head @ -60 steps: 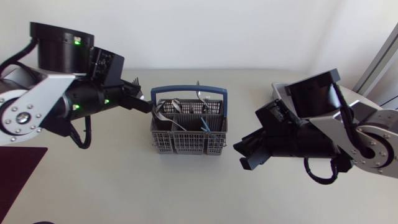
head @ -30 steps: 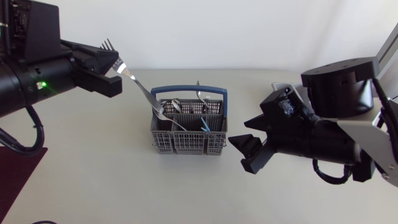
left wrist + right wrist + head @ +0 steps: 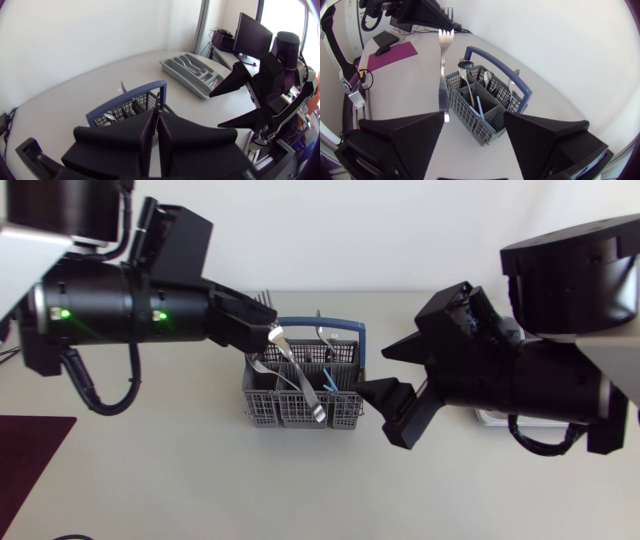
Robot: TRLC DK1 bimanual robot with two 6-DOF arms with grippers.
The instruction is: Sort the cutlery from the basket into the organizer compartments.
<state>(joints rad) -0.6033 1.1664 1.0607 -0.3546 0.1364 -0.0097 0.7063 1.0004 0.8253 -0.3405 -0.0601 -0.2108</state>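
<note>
One slim silver metal fork (image 3: pixel 442 80) hangs over the grey mesh basket (image 3: pixel 285 411), pinched in your left gripper (image 3: pixel 272 336). Your right gripper (image 3: pixel 380 416) hovers just beside the basket, wedge fingers wide.

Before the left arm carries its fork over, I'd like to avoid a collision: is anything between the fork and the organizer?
Likely yes: the open right gripper hangs past the basket, close beside the line from the fork in the left gripper to the organizer.
</note>
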